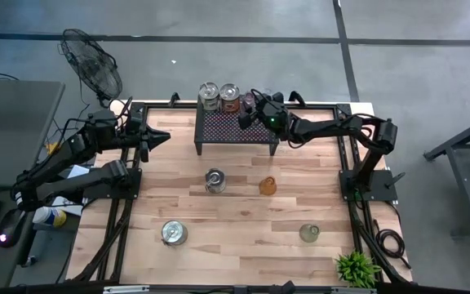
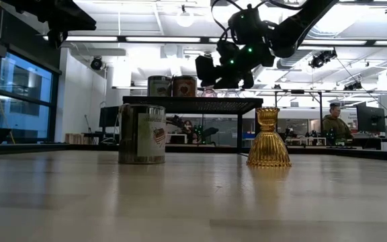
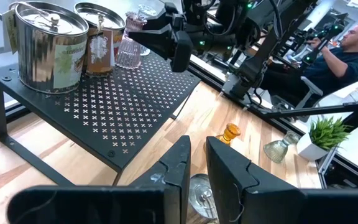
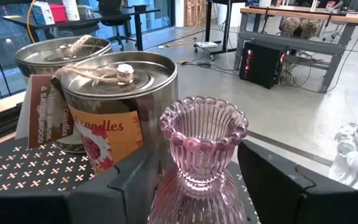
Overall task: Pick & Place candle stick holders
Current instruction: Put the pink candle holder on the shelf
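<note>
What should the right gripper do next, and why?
Probably close on the pink holder. The right gripper stands open around it, and the holder stands upright on the black stand beside two tins.

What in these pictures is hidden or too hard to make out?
- Pink glass holder: its base, in the right wrist view, cut off by the picture's edge and the right gripper fingers.
- Clear glass holder: mostly cut off by the right wrist picture's edge.
- Silver tin on the table: half hidden behind the left gripper in the left wrist view.
- Tin labels: too small from above.
</note>
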Robot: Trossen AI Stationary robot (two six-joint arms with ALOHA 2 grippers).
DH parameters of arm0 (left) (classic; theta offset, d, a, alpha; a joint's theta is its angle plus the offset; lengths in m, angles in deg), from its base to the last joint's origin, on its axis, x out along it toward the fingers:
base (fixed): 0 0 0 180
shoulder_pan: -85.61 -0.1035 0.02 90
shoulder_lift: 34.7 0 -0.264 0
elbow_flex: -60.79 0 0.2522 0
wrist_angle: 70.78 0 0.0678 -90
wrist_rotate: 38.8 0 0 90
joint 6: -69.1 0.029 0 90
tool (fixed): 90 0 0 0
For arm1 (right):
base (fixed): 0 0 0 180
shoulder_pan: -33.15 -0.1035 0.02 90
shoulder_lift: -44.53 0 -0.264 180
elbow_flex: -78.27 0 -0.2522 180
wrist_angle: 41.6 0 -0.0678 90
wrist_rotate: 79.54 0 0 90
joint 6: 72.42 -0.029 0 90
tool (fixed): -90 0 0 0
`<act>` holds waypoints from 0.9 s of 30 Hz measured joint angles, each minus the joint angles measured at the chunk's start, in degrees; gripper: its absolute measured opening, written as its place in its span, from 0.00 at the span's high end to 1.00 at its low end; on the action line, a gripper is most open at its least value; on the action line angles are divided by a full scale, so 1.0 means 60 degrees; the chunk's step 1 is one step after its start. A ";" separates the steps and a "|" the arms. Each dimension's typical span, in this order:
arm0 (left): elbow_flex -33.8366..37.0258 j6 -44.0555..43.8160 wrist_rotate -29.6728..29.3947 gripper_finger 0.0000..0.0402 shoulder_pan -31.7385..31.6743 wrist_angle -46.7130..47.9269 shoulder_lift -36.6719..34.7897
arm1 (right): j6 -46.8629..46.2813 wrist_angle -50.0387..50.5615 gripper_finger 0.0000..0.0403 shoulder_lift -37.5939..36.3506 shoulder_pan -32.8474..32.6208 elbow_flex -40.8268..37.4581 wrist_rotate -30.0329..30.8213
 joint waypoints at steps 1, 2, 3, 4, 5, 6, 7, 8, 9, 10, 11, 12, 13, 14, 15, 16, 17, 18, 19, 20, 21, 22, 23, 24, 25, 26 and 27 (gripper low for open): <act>0.0000 0.0021 0.0000 0.88 -0.0002 0.0000 0.0004 | 0.0002 0.0000 0.47 0.0000 0.0000 0.0000 0.0000; 0.0000 0.0021 0.0004 0.88 -0.0002 0.0001 0.0002 | 0.0045 -0.0005 0.47 0.0000 0.0000 0.0000 0.0000; 0.0000 0.0021 0.0002 0.88 -0.0001 0.0001 0.0002 | 0.0151 -0.0017 0.47 0.0000 0.0000 0.0000 0.0005; 0.0000 0.0021 0.0004 0.88 -0.0003 0.0000 0.0000 | 0.0235 -0.0025 0.47 0.0000 -0.0010 0.0000 0.0007; 0.0000 0.0022 0.0004 0.88 -0.0001 0.0000 0.0001 | 0.0320 -0.0023 0.47 0.0000 -0.0033 0.0000 0.0008; 0.0000 0.0021 0.0004 0.88 0.0000 0.0000 0.0000 | 0.0389 -0.0018 0.47 0.0000 -0.0056 0.0000 0.0020; 0.0000 0.0021 0.0004 0.88 0.0000 0.0000 0.0000 | 0.0422 -0.0018 0.47 0.0000 -0.0079 0.0000 0.0063; 0.0000 0.0021 0.0002 0.88 -0.0004 0.0000 0.0004 | 0.0430 -0.0020 0.48 0.0000 -0.0108 0.0000 0.0122; 0.0000 0.0021 0.0003 0.88 0.0000 0.0000 0.0003 | 0.0430 -0.0024 0.48 0.0000 -0.0134 0.0000 0.0198; 0.0000 0.0021 0.0003 0.88 0.0000 0.0003 0.0000 | 0.0430 -0.0020 0.48 0.0000 -0.0156 0.0000 0.0261; 0.0000 0.0021 0.0001 0.88 0.0000 0.0001 0.0002 | 0.0433 -0.0010 0.47 0.0000 -0.0183 0.0000 0.0301; 0.0000 0.0021 0.0002 0.88 0.0000 0.0000 0.0002 | 0.0433 0.0006 0.47 0.0000 -0.0207 0.0000 0.0343; 0.0000 0.0021 0.0001 0.88 -0.0001 0.0002 0.0004 | 0.0433 0.0019 0.47 0.0000 -0.0236 0.0000 0.0416; 0.0000 0.0021 0.0000 0.88 -0.0002 0.0001 0.0001 | 0.0434 0.0022 0.47 0.0000 -0.0278 0.0000 0.0521; 0.0000 0.0021 0.0002 0.88 -0.0003 0.0001 0.0002 | 0.0437 0.0022 0.47 0.0000 -0.0317 0.0000 0.0608; 0.0000 0.0021 0.0001 0.88 -0.0001 0.0003 0.0002 | 0.0487 0.0028 0.47 0.0000 -0.0354 0.0000 0.0718; 0.0000 0.0021 0.0000 0.88 0.0000 0.0000 0.0004 | 0.0587 0.0039 0.47 0.0000 -0.0401 0.0000 0.0811; 0.0000 0.0021 0.0000 0.88 -0.0001 0.0000 0.0001 | 0.0695 0.0040 0.47 0.0000 -0.0459 0.0000 0.0929; 0.0000 0.0026 -0.0002 0.88 -0.0001 0.0000 0.0002 | 0.0765 0.0040 0.46 0.0000 -0.0524 0.0000 0.1031; 0.0000 0.0039 -0.0007 0.88 0.0000 0.0000 0.0003 | 0.0800 0.0039 0.46 0.0000 -0.0584 0.0000 0.1117; 0.0000 0.0079 -0.0007 0.88 -0.0001 0.0000 0.0004 | 0.0822 0.0040 0.46 0.0000 -0.0640 0.0000 0.1208; 0.0000 0.0119 -0.0011 0.88 0.0000 0.0000 0.0002 | 0.0828 0.0040 0.46 0.0000 -0.0690 0.0000 0.1274; 0.0000 0.0160 -0.0012 0.88 -0.0004 0.0000 0.0002 | 0.0845 0.0047 0.46 0.0000 -0.0743 0.0000 0.1365; 0.0000 0.0178 -0.0011 0.88 -0.0003 0.0004 0.0000 | 0.0900 0.0072 0.46 0.0000 -0.0791 0.0000 0.1469; 0.0000 0.0188 -0.0011 0.88 0.0000 0.0000 0.0004 | 0.0971 0.0098 0.46 0.0000 -0.0843 0.0000 0.1574; 0.0000 0.0196 -0.0013 0.88 -0.0002 0.0000 0.0002 | 0.1012 0.0127 0.46 0.0000 -0.0900 0.0000 0.1741; 0.0000 0.0199 -0.0015 0.88 0.0000 0.0000 0.0000 | 0.1031 0.0172 0.46 0.0000 -0.0956 0.0000 0.1964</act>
